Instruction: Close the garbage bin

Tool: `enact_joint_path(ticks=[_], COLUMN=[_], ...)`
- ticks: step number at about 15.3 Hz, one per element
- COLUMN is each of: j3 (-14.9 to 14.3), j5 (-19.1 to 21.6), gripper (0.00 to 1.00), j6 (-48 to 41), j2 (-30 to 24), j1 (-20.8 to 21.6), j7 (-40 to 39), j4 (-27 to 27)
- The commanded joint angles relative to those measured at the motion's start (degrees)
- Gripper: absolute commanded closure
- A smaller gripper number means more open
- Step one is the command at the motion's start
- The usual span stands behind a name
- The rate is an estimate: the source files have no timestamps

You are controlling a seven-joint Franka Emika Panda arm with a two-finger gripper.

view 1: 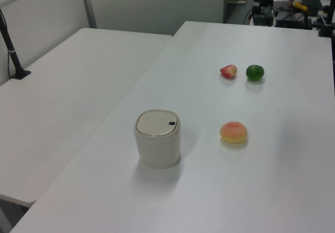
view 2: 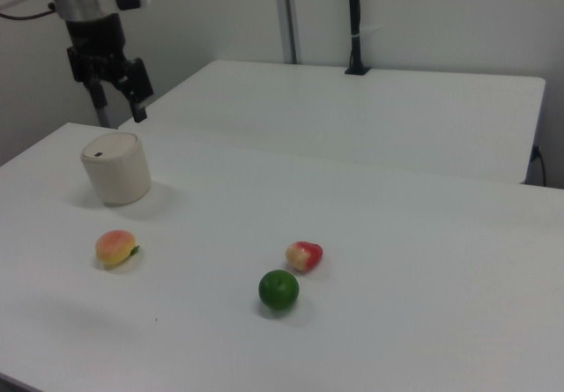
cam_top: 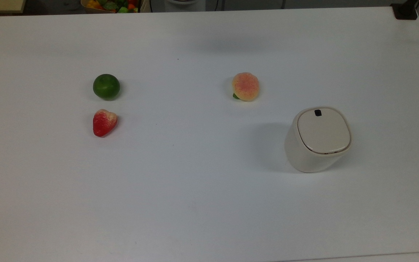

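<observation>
The garbage bin (cam_top: 318, 140) is a small cream-white tub with a flat lid and a small black mark near the lid's edge. Its lid lies flat and shut on the body. It stands at the top view's right, also seen as the bin (view 1: 157, 139) in the left view and the bin (view 2: 115, 167) in the right view. My gripper (view 2: 119, 110) hangs in the air at the right view's upper left, above the bin in the picture and well clear of it. Its two black fingers (view 2: 139, 103) are spread apart with nothing between them.
On the white table (cam_top: 202, 203) lie a toy peach (cam_top: 245, 86) near the bin, a green lime (cam_top: 106, 87) and a red strawberry (cam_top: 104, 122) at the top view's left. A second white table (view 1: 68, 97) adjoins. A box of toy fruit (cam_top: 111, 5) sits past the far edge.
</observation>
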Motion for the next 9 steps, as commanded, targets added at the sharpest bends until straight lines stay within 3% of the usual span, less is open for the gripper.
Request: enact_joint_path(ticks=[1,4,9], j3=[-4.5,-6.1,-6.3], j5=[0.8,0.9,1.0], gripper=[0.00,0.00,0.00], j6=[4.3,7.7,8.1], j2=[-1.7,-1.3,-1.3], j1=[2.6,2.5,2.6], j7=[-6.4,-10.4,-10.5], j4=[-3.5,-3.6,-3.6])
